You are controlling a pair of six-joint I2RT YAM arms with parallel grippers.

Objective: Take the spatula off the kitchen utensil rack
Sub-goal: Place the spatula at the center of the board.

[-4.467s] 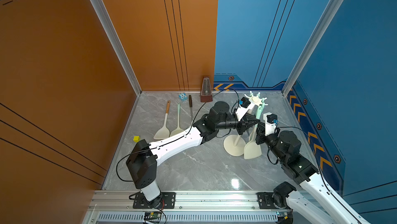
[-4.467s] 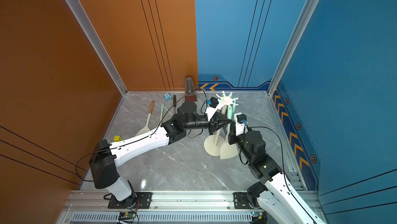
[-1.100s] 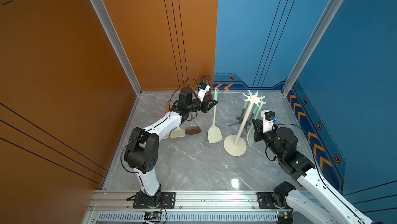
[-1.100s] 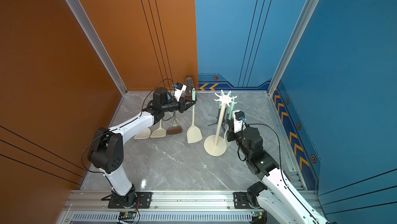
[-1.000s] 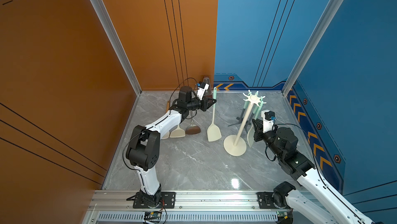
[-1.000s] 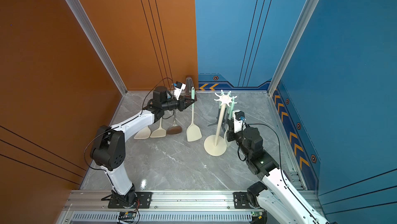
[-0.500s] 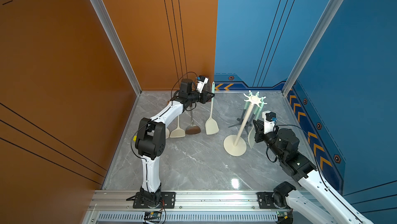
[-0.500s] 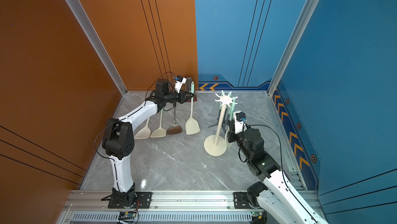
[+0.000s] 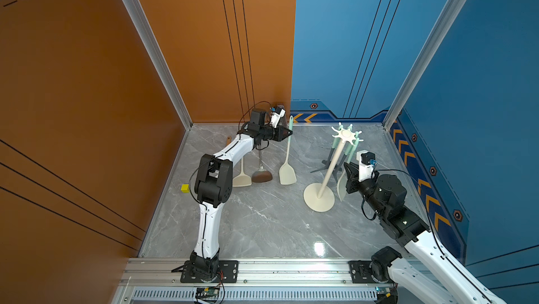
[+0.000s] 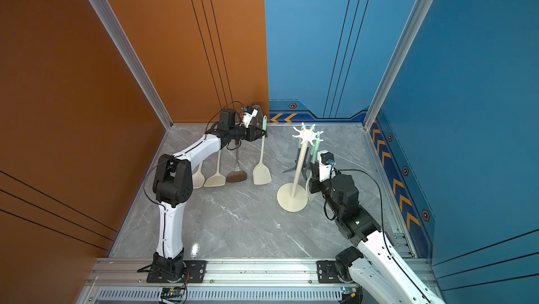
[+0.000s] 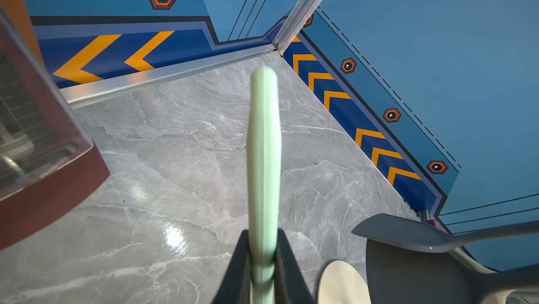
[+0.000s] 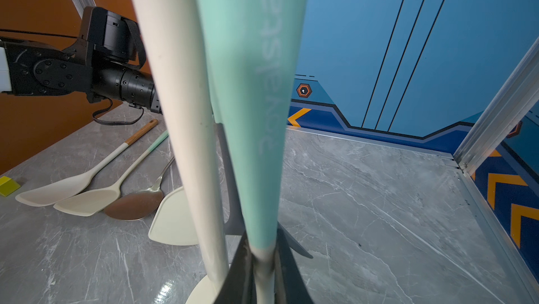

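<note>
**Left gripper** (image 11: 262, 237): jaws were pressed onto the mint-green handle of the spatula (image 9: 288, 158), near its top end.

**Spatula:** cream blade. It was held handle-up with the blade down at the worktop (image 9: 262, 223), toward the far edge and just beside a metal spoon (image 9: 261, 175). It was well apart from the kitchen utensil rack (image 9: 329, 168).

**Metronome** (image 11: 43, 142): brown, at the far edge, close by the left gripper.

**Right gripper** (image 12: 262, 254): pinched a teal-handled utensil (image 12: 256, 98) that hung from the rack's crown, beside the pole.

**Step, as judged:** the spatula was already off the rack, and its set-down beside the metal spoon was in hand.

**Next move called for:** lower the handle flat, part the jaws, and draw back clear of the metronome.
</note>
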